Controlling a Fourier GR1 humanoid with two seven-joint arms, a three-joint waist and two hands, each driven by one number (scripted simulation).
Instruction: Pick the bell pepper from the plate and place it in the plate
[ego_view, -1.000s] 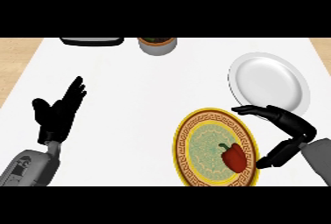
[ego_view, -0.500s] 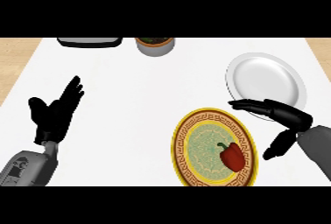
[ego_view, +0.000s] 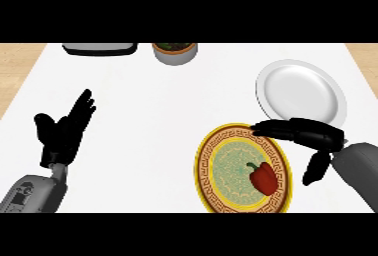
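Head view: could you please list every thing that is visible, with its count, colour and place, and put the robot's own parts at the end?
bell pepper: one, red, lying on the patterned plate, right of its middle.
patterned plate: one, yellow and green with a dark red border, lower right of the counter.
white plate: one, white, empty, upper right, behind the patterned plate.
pot: one, grey with dark contents, at the far edge.
tray: one, dark with a pale rim, far left edge, partly cut off.
counter: one, white top.
left hand: black, open, resting at the left, fingers up.
right hand: black, fingers nearly straight, over the patterned plate's right rim, holding nothing.
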